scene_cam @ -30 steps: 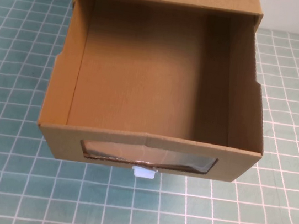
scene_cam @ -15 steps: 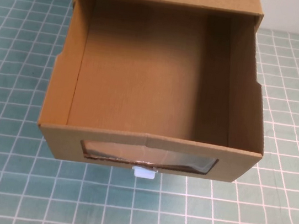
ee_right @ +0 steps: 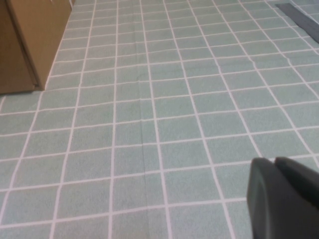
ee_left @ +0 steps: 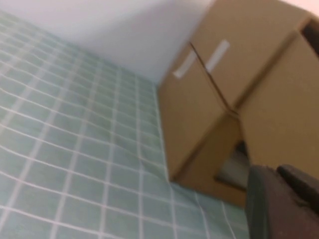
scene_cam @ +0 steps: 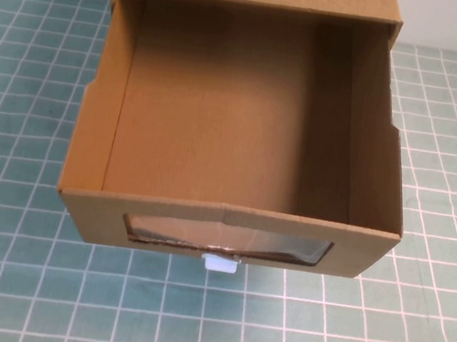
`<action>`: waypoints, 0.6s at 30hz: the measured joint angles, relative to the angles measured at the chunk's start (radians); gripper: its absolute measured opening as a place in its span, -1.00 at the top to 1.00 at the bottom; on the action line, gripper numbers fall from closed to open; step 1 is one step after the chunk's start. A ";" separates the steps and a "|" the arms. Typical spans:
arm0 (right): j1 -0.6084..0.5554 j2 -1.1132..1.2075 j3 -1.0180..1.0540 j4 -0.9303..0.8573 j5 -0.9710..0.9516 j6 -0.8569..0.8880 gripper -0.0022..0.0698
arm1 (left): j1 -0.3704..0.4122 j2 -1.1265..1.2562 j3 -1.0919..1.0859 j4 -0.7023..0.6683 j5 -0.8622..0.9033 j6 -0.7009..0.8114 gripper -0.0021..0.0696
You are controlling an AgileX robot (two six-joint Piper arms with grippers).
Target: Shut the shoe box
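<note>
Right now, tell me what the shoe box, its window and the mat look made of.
Shoe box: matte brown cardboard. Window: seemingly clear plastic film, glinting. Mat: green gridded, likely vinyl. Left gripper beside the box; right gripper above the mat.

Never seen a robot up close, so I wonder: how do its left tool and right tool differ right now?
The left tool is close beside the shoe box, near its windowed front corner; the right tool looks farther off, with the box only at its view's edge. Cardboard fills much of the left tool's wrist view; green grid mat fills the right tool's. Both are dark, touch nothing, and lie outside the high view.
</note>
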 joint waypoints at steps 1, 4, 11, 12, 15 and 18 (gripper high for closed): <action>0.000 0.000 0.000 0.000 0.000 0.000 0.97 | 0.000 0.040 -0.049 0.010 0.047 0.008 0.96; 0.000 0.000 0.000 0.000 0.000 0.000 0.97 | 0.000 0.187 -0.201 0.027 0.181 0.076 0.96; 0.000 0.000 0.000 0.000 0.000 0.000 0.97 | 0.000 0.601 -0.596 0.038 0.388 0.248 0.96; 0.000 0.000 0.000 0.000 0.000 0.000 0.97 | 0.000 0.649 -0.647 0.038 0.413 0.270 0.96; 0.000 0.000 0.000 0.000 0.000 0.000 0.97 | 0.000 0.821 -0.855 0.038 0.511 0.327 0.96; 0.000 0.000 0.000 0.000 0.000 0.000 0.97 | 0.000 0.997 -1.042 0.038 0.588 0.361 0.96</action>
